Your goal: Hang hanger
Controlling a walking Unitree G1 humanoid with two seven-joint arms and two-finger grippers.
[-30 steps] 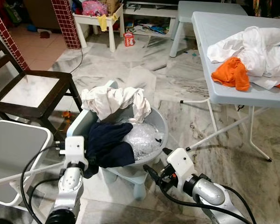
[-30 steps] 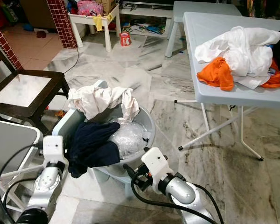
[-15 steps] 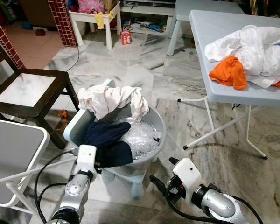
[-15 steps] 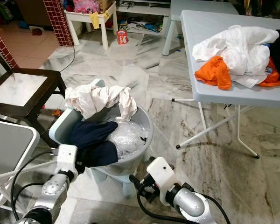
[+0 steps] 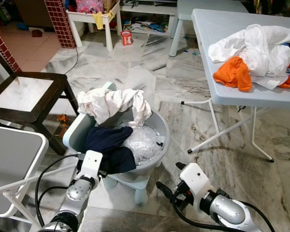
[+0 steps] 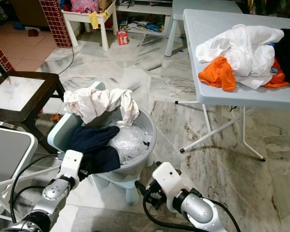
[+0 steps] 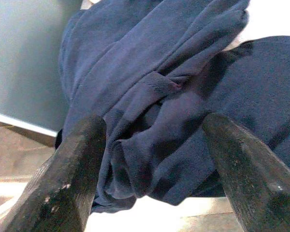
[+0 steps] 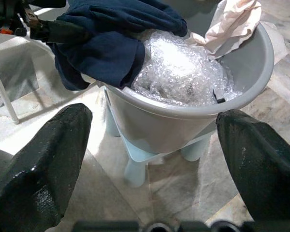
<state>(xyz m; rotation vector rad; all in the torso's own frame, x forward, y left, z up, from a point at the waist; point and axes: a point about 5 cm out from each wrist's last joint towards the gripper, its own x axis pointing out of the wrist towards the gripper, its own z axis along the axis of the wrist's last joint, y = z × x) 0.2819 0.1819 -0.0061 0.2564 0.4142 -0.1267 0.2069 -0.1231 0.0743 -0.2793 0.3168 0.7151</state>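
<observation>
- Grey plastic tub (image 5: pixel 160 126) stands on a pale stool (image 5: pixel 135 183) on the marble floor (image 5: pixel 222 159); no hanger can be made out among its contents, so the task's thing is either buried or elsewhere.
- Navy garment (image 5: pixel 108 145) drapes over the tub's near rim; beside it lies crumpled clear wrap (image 5: pixel 144 141), and a cream cloth (image 5: pixel 111 102) hangs over the far rim.
- Left gripper (image 7: pixel 150 159) sits at the tub's near-left edge, fingers (image 7: pixel 70 179) spread apart on either side of a fold of the navy garment, not closed on it.
- Right gripper (image 8: pixel 152 159) hovers in front of the tub, fingers (image 8: pixel 36 164) wide apart, empty, at about rim height or above.
- Key relation (judgement): the tub's contents lie forward of and below both grippers; the left gripper is the nearer, already against the navy garment, so any search for a hanger would likely begin by lifting that cloth.
- Surround: a dark chair (image 5: pixel 26 99) and a white folding chair (image 5: pixel 12 159) to the left; a grey table (image 5: pixel 227 58) to the right carrying white clothes (image 5: pixel 256 46) and an orange garment (image 5: pixel 237 72).
</observation>
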